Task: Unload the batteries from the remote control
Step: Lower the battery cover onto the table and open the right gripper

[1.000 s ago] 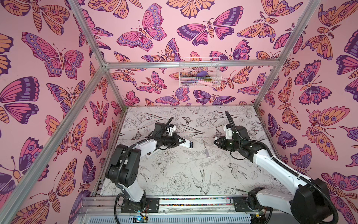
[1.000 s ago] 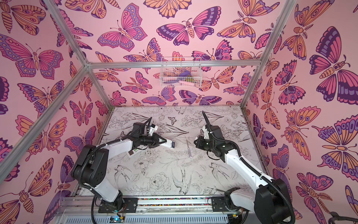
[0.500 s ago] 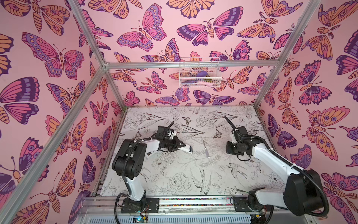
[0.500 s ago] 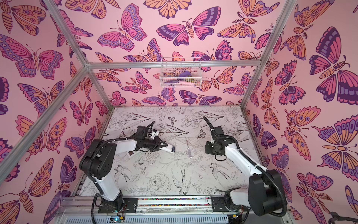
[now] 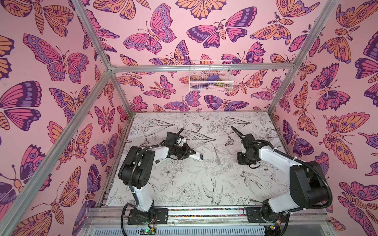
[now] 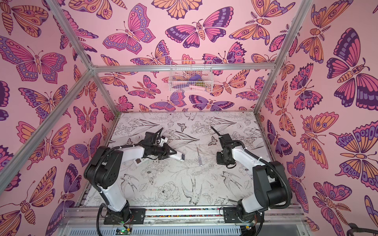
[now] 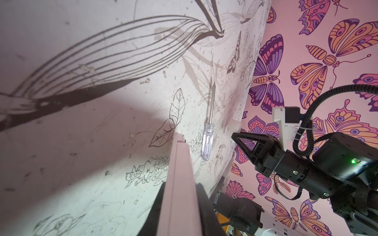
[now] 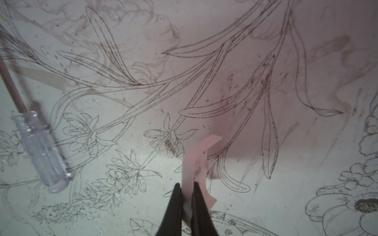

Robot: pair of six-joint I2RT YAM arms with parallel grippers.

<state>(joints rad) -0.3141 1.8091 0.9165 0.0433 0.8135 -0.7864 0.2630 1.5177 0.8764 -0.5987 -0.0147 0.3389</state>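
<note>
There is one remote control (image 5: 198, 156), white and slim. The left gripper (image 5: 192, 152) clamps it narrowly across its width, left of the table's (image 5: 184, 194) centre. In both top views the free end of the remote points toward 4 o'clock. The left wrist view shows it edge-on between two dark fingers (image 7: 204, 204). A small dark patch sits at that free end, too small to read. The batteries cannot be made out in any view, so no count of them is possible, nor can it be told whether any sit inside the remote.

One screwdriver (image 5: 217, 156), with a clear handle and a metal shaft, lies flat on the table at 3 o'clock of the remote's end, near it but apart. Its tip points toward 12 o'clock and its handle toward 6.

Farther along at 3 o'clock the right gripper (image 8: 186, 183) points down at the table. Its jaws are pinched tight on one small pale cover plate (image 8: 197, 159), which stands on edge between the fingertips and sticks out beyond them.

One wire basket (image 5: 210, 76) hangs on the back wall at 12 o'clock. Its contents are too small to name.
</note>
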